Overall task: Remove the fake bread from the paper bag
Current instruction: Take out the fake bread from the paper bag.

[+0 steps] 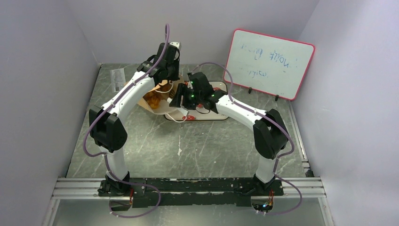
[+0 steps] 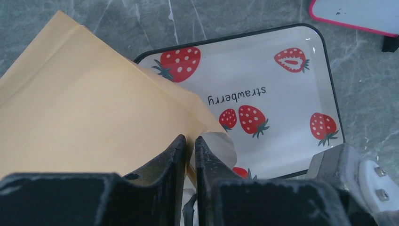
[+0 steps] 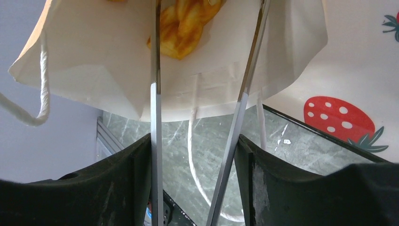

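The paper bag (image 1: 160, 109) lies tilted at the back of the table with its mouth over the left end of the strawberry-print tray (image 1: 211, 114). My left gripper (image 2: 189, 141) is shut on the bag's tan edge (image 2: 84, 108) and holds it up. My right gripper (image 3: 194, 139) is closing on the silver tongs (image 3: 155, 94), whose two arms reach into the bag's open mouth (image 3: 94, 61). A golden braided fake bread (image 3: 186, 26) lies inside between the tong arms, which stand apart. More orange bread (image 1: 153, 99) shows in the bag from above.
The tray (image 2: 282, 94) lies under and right of the bag. White cord handles (image 3: 42, 70) hang from the bag's mouth. A pink-framed whiteboard (image 1: 269, 63) leans at the back right. A clear object (image 1: 117, 77) lies at the back left. Walls enclose the table.
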